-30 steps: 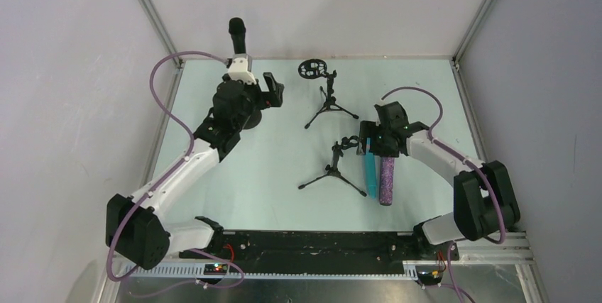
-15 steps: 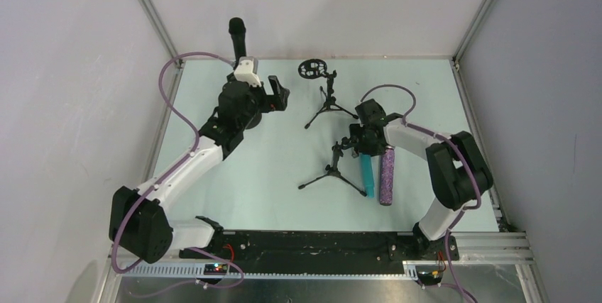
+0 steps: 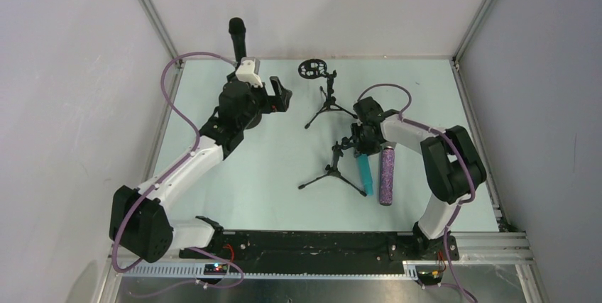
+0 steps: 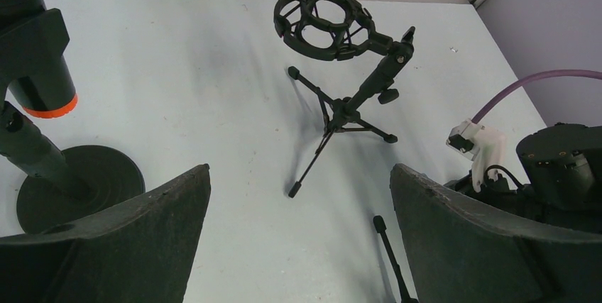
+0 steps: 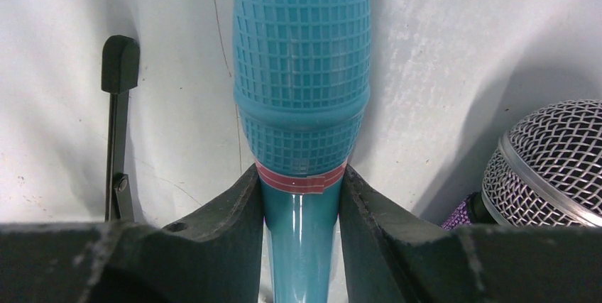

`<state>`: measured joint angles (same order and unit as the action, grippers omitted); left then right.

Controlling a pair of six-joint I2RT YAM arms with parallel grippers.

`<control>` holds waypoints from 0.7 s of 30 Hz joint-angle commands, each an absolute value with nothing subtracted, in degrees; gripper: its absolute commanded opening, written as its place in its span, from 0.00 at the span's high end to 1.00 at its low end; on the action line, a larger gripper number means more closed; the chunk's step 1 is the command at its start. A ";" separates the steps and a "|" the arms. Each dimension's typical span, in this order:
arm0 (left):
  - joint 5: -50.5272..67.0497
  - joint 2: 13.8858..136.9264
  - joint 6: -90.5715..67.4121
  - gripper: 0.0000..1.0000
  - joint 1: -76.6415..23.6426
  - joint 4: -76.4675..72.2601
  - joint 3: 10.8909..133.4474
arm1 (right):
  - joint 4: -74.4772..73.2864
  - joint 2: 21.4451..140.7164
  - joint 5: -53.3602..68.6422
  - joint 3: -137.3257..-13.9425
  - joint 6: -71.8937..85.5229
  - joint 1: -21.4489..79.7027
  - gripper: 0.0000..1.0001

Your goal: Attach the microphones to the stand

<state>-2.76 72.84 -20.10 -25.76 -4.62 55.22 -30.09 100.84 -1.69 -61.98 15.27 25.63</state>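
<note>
The cyan-blue microphone (image 3: 365,170) lies on the table with its mesh head (image 5: 302,69) pointing away from my right wrist camera. My right gripper (image 3: 362,145) is shut on its neck, both fingers (image 5: 234,225) pressed against the handle just below the red band. The glittery purple microphone (image 3: 387,175) lies next to it on the right, its silver head (image 5: 550,154) apart from my fingers. The black microphone (image 3: 236,33) with an orange-red ring (image 4: 50,108) stands upright in a round-base stand (image 4: 78,182). My left gripper (image 3: 278,95) hangs open and empty beside it.
A tripod stand with a ring-shaped shock mount (image 3: 310,69) (image 4: 323,23) stands at the back middle. A second tripod stand with a clip (image 3: 335,164) stands just left of the cyan microphone, one leg (image 5: 117,104) close to my right fingers. Grey walls enclose the table.
My right gripper has swung left from over both lying microphones and closed on the cyan one's neck. The left arm shifted slightly and stays open.
</note>
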 commanded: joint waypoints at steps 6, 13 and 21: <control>-1.86 72.56 -21.29 0.01 -26.10 -5.98 56.11 | -30.17 93.88 1.88 -63.95 13.65 24.43 1.00; -2.46 72.09 -20.71 0.02 -26.23 -5.98 56.09 | -27.72 82.45 1.96 -63.91 14.21 22.04 1.00; -2.72 71.67 -20.15 0.02 -26.29 -5.98 56.15 | -21.38 67.49 0.01 -63.84 10.02 20.82 1.00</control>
<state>-2.76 72.84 -20.49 -26.09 -4.62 55.22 -27.03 74.59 1.06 -62.11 13.34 20.86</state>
